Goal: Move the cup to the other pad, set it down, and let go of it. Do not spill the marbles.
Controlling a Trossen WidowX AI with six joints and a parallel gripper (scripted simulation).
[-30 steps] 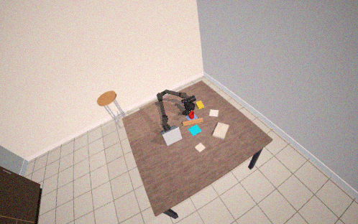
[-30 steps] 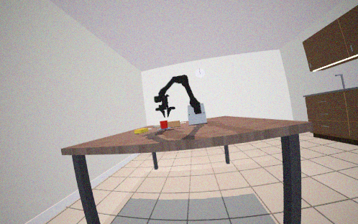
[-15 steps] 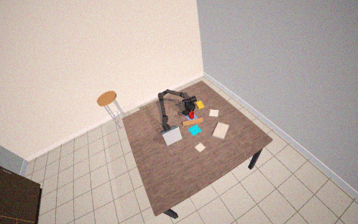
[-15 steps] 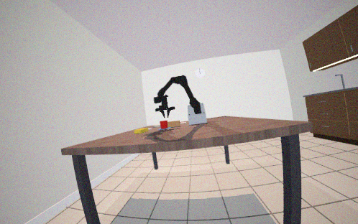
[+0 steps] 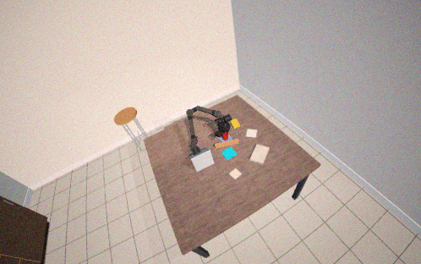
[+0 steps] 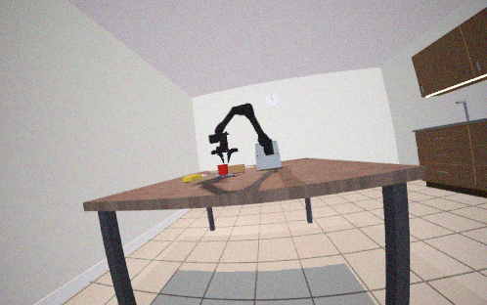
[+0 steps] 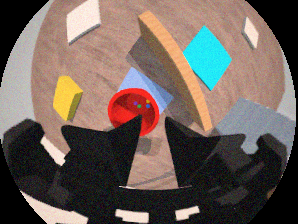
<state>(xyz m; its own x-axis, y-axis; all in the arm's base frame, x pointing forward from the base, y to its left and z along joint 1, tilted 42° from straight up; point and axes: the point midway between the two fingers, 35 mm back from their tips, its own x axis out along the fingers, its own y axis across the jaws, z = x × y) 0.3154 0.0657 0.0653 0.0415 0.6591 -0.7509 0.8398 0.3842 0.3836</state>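
The red cup (image 5: 225, 136) (image 6: 223, 169) (image 7: 133, 111) stands upright on the light blue pad (image 7: 133, 79). Several small coloured marbles show inside it in the wrist view. The cyan pad (image 5: 229, 153) (image 7: 207, 57) lies bare on the far side of the barrier from the cup. My gripper (image 5: 224, 131) (image 6: 226, 162) (image 7: 153, 119) points down just above the cup, with its fingers partly open and nothing between them. In the wrist view one fingertip overlaps the cup's near rim and the other is to the right of the cup; exact height is hard to tell.
A long orange-brown barrier (image 5: 226, 144) (image 6: 238, 168) (image 7: 181, 72) stands between the two pads. A yellow block (image 5: 235, 123) (image 6: 192, 178) (image 7: 66, 98) lies near the cup. White tiles (image 5: 251, 133) (image 5: 235, 173) and a beige block (image 5: 259, 154) lie farther out. The grey base plate (image 5: 202, 160) is at the arm's foot.
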